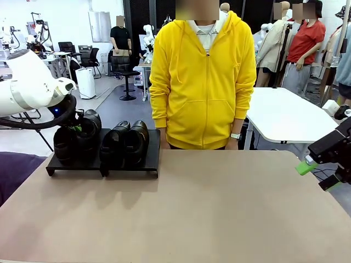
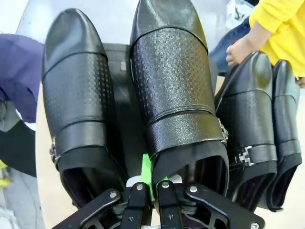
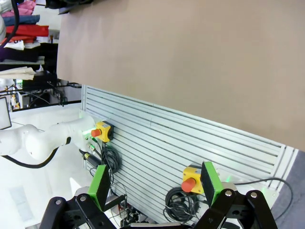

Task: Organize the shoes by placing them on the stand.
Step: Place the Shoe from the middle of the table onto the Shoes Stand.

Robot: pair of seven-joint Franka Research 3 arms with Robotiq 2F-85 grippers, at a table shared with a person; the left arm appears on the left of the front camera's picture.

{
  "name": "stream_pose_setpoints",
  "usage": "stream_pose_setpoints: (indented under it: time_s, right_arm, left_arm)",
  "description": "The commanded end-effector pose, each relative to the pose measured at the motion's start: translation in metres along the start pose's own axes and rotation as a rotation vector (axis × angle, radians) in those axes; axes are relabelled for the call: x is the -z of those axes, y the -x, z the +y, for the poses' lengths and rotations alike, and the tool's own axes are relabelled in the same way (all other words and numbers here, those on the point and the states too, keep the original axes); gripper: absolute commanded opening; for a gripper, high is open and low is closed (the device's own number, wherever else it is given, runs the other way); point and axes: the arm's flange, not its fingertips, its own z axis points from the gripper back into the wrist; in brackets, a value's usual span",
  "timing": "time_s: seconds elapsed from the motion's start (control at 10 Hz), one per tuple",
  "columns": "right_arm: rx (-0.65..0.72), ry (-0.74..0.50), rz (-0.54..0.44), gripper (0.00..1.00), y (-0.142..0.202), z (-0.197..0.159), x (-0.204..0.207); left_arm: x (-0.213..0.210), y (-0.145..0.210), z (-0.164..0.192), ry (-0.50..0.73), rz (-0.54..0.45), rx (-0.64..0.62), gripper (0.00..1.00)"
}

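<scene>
A: How is the scene laid out?

B: A beige worktop [image 1: 181,208] is seen, with the stand [image 1: 131,169] at its far left. All four shoes are found on it: two on the left section [image 1: 77,143] and two on the right section [image 1: 126,142]. A person in a yellow hoodie [image 1: 203,76] is stood at the far side.

A: And the arms?

B: The left gripper [image 2: 148,183] is held at the heel opening of one left-section shoe [image 2: 174,90]. Its jaws are clenched on that shoe's collar, a green pad [image 2: 146,169] being pressed against the leather. The right gripper [image 3: 155,183] is kept off the worktop's right edge, jaws released and nothing held.

A: How should the step be finished well?

B: The shoe should probably be settled flat and square beside its neighbour [image 2: 78,90], then released gently. The jaws are best drawn straight back, so the pair is not nudged.
</scene>
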Motion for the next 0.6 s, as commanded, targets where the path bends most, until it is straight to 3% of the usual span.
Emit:
stream_pose_setpoints:
  time_s: [0.0, 0.4, 0.5]
  right_arm:
    - [-0.011, -0.026, -0.004, 1.0, -0.0015, 0.0017, -0.0023]
    - [-0.011, -0.026, -0.004, 1.0, -0.0015, 0.0017, -0.0023]
    - [-0.011, -0.026, -0.004, 1.0, -0.0015, 0.0017, -0.0023]
  left_arm:
    - [-0.008, 0.011, -0.0024, -0.004, 0.015, 0.028, 0.0]
    - [0.0003, 0.0169, -0.0005, -0.038, 0.073, 0.005, 0.0]
    - [0.0015, 0.0159, -0.0019, -0.036, 0.084, -0.001, 0.04]
